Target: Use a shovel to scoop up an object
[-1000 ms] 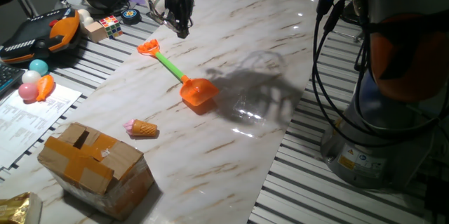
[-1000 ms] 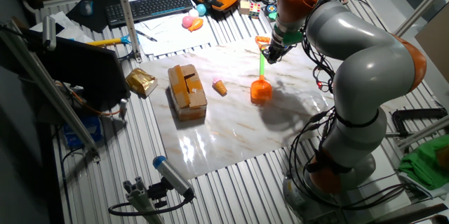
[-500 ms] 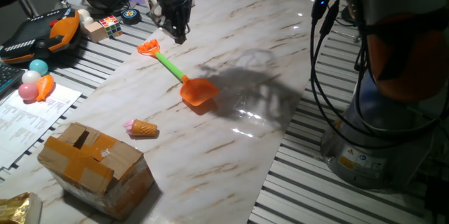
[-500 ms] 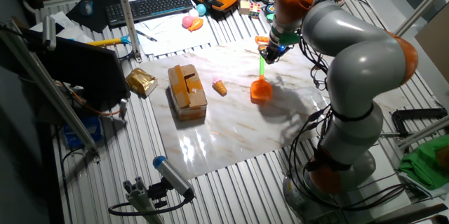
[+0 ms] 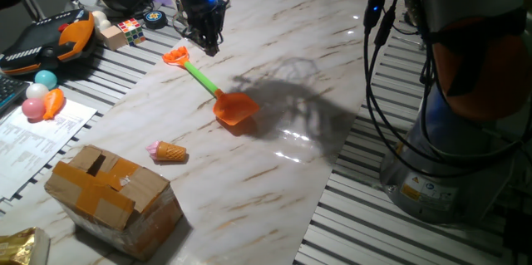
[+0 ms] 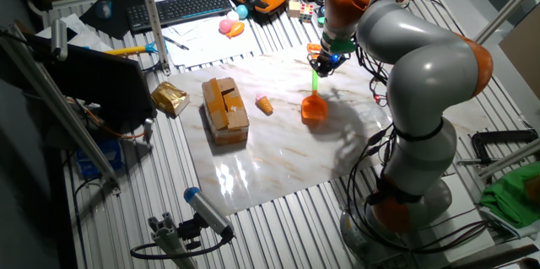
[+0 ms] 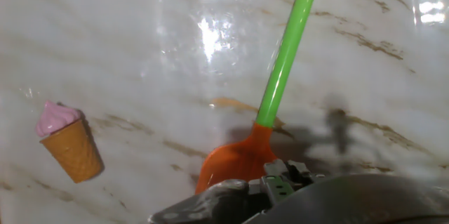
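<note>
Tool (image 5: 208, 46) shifted left, over shovel (image 5: 209, 86) handle; box (image 5: 112, 188) nr cone (image 5: 169, 152).

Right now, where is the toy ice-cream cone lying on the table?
In one fixed view the toy ice-cream cone lies on the marble board, between the taped cardboard box and the shovel, touching neither.

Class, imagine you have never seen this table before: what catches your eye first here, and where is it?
The bright orange and green shovel lies mid-table on the marble sheet, with the claw hovering well above it. The small ice-cream cone lies apart, between the shovel and a taped cardboard box.
</note>
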Motion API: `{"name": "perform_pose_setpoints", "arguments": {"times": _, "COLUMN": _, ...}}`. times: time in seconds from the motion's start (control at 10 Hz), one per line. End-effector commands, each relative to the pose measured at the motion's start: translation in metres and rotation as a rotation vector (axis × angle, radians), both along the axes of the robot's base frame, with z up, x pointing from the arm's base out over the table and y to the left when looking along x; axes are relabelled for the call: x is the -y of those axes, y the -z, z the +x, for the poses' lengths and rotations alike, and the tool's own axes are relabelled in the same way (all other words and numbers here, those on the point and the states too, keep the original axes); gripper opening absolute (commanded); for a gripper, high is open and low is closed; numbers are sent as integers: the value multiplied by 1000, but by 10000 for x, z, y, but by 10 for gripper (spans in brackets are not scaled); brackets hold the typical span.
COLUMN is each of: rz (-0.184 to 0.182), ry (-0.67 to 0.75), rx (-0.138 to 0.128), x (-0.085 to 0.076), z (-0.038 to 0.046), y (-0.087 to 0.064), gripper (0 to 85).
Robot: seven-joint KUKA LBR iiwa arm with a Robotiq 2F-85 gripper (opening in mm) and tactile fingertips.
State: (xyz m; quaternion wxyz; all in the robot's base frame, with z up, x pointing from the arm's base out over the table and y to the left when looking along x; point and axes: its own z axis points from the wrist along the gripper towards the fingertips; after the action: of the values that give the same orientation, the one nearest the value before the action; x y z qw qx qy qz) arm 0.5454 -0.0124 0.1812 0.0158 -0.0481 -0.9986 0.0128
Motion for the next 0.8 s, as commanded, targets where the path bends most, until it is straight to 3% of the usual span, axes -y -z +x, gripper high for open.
{"name": "perform_pose_setpoints", "arguments": {"times": 0.0, "rz": 4, "ry": 3, "rx": 1, "x": 19, "z": 3, "y": 34, "gripper": 7}}
{"name": "perform_pose_setpoints", "arguments": {"times": 0.3, "rz": 17, "ry": 53, "rx": -21, "x": 36, "z": 40, "y": 135, "gripper": 7}}
{"name": "perform_pose_setpoints", "arguments": {"times": 0.7, "rz": 17, "ry": 60, "rx": -26, "x": 114, "z": 100, "y": 266, "gripper": 7}}
